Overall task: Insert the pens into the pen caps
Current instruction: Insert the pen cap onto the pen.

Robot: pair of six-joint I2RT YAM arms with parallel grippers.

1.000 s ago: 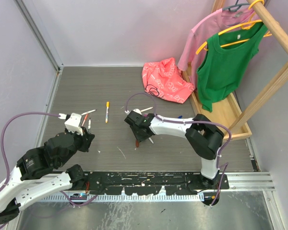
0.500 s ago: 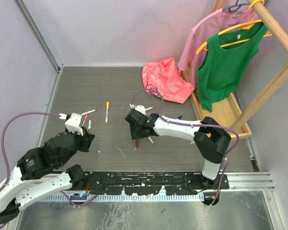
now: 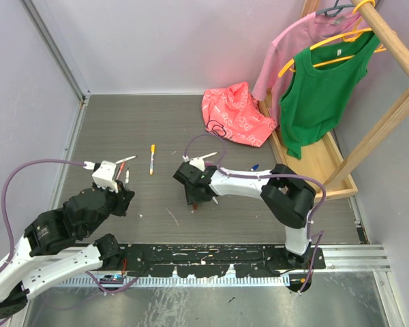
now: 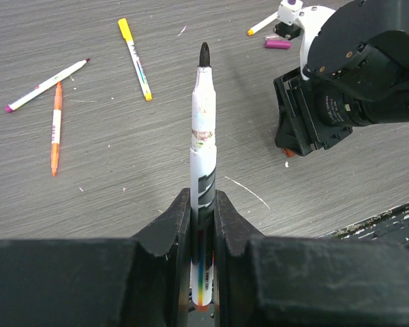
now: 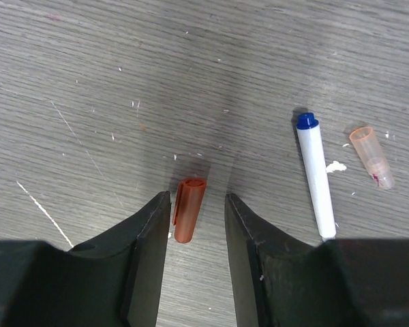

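My left gripper (image 4: pixel 203 204) is shut on a white pen (image 4: pixel 204 129). Its dark tip points away over the table. In the top view this gripper (image 3: pixel 116 178) hangs at the left. My right gripper (image 5: pixel 197 197) is open and low over the table. Its jaws stand either side of an orange-red pen cap (image 5: pixel 187 218) that lies flat, close to the left finger. The same gripper (image 3: pixel 193 194) is at the table's middle in the top view. A blue-ended pen (image 5: pixel 315 174) and a pale orange cap (image 5: pixel 371 157) lie to its right.
Loose pens lie at the far left: a yellow-capped one (image 4: pixel 135 58), an orange one (image 4: pixel 55 126) and a purple-ended one (image 4: pixel 46 85). A purple cap (image 4: pixel 278 44) lies beyond the right arm. A red bag (image 3: pixel 235 114) and a wooden clothes rack (image 3: pixel 368 136) stand at the back right.
The right wrist has shifted slightly to the left over the orange-red cap. The left arm and its pen have not moved.
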